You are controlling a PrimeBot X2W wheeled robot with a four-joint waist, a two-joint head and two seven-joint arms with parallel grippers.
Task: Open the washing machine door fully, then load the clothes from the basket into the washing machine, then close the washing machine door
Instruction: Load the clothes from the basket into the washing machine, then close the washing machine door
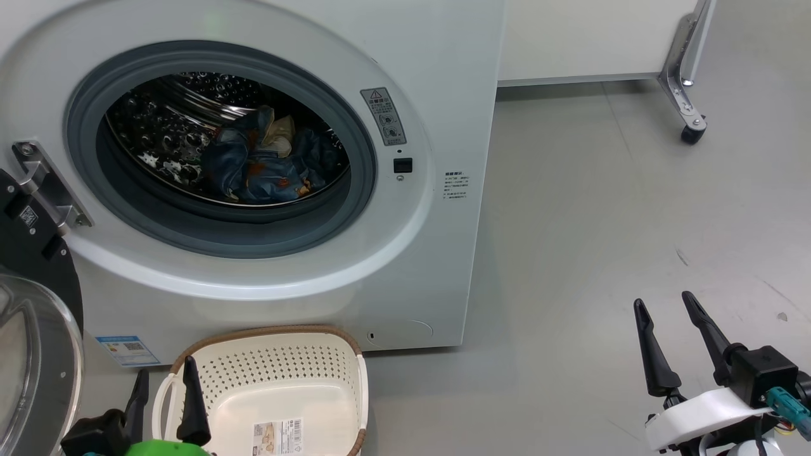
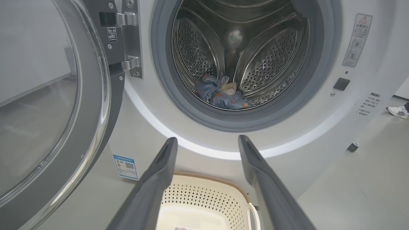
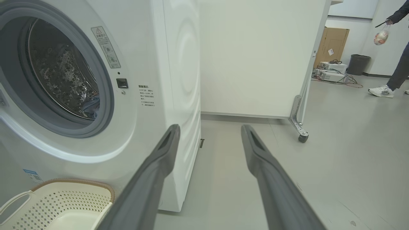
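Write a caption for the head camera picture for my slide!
Loaded: clothes in the washing machine, door open, basket empty below; left end effector and right end effector both open.

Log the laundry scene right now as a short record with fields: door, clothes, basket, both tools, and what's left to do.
door: swung wide open on its hinge
clothes: bundled in the drum of the washing machine
basket: on the floor before the machine, empty apart from a label sticker
left tool: open, holding nothing, by the basket
right tool: open, holding nothing, over bare floor
left to do: close the door
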